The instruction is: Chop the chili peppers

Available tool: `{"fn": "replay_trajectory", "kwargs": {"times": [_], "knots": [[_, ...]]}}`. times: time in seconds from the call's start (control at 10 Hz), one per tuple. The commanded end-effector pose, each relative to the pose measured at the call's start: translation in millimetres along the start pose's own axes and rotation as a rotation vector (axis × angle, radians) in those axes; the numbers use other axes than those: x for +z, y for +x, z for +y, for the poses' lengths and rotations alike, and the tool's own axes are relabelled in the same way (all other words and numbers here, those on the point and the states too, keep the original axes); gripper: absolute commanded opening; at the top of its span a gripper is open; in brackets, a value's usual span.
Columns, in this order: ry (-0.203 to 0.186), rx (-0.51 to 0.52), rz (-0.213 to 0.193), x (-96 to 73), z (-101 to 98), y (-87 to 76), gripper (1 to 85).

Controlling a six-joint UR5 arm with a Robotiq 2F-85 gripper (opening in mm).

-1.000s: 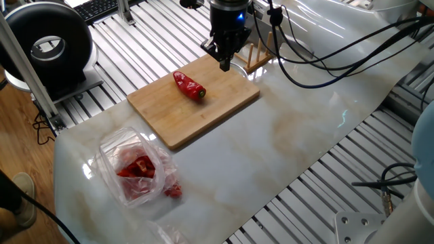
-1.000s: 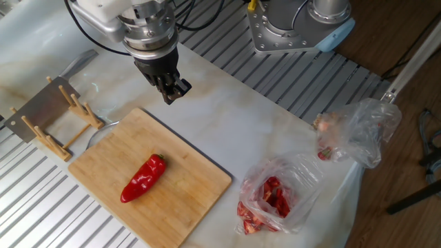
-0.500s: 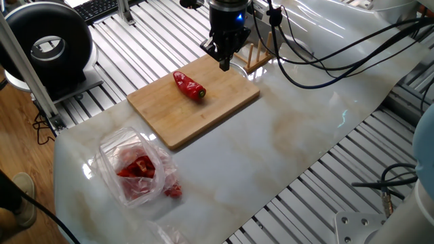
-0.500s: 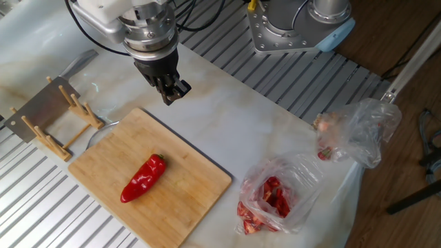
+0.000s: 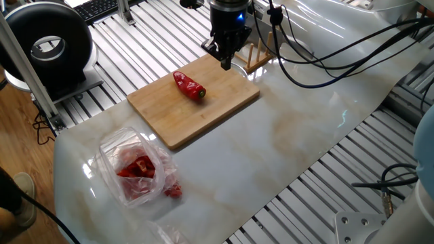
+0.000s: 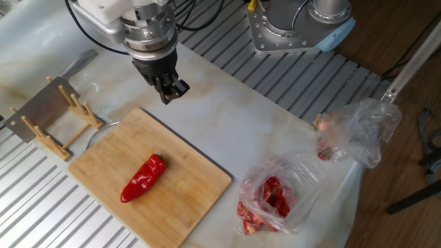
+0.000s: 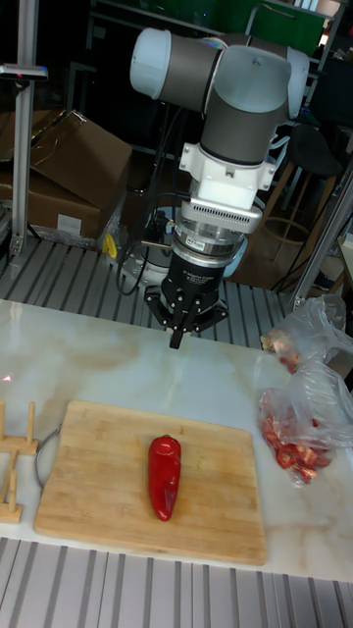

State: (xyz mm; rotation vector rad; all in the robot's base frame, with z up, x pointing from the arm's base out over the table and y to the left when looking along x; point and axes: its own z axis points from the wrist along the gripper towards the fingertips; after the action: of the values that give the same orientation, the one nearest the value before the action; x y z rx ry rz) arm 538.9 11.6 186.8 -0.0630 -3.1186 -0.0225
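Note:
One whole red chili pepper [image 5: 188, 84] [image 6: 143, 178] [image 7: 164, 476] with a small green stem lies flat on the bamboo cutting board [image 5: 220, 98] [image 6: 196, 189] [image 7: 98, 461]. My gripper [image 5: 226, 64] [image 6: 169, 96] [image 7: 177, 340] hangs in the air above the board's far edge, well apart from the chili. It points down with its fingers closed together to a tip, and nothing is held between them.
A wooden rack [image 6: 65, 120] [image 5: 259, 53] holding a flat metal blade [image 6: 31, 114] stands beside the board. A clear plastic bag of red pieces [image 5: 135, 169] [image 6: 275, 196] [image 7: 299, 432] lies on the marble top, and a second crumpled bag [image 6: 362, 124] lies beyond it. Cables trail behind the arm.
The gripper has crept very slightly sideways. The chili, board and bags have not moved.

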Motion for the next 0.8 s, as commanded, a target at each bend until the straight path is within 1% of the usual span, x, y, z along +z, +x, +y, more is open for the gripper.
{"fn": "replay_trajectory", "kwargs": {"times": [0.0, 0.3, 0.7], "knots": [[-0.009, -0.005, 0.000, -1.6, 1.3, 0.0, 1.3], [-0.006, -0.015, 0.000, 1.0, 1.0, -2.0, 1.3], [-0.012, -0.009, 0.000, -1.0, 1.3, -0.9, 1.3]]}}
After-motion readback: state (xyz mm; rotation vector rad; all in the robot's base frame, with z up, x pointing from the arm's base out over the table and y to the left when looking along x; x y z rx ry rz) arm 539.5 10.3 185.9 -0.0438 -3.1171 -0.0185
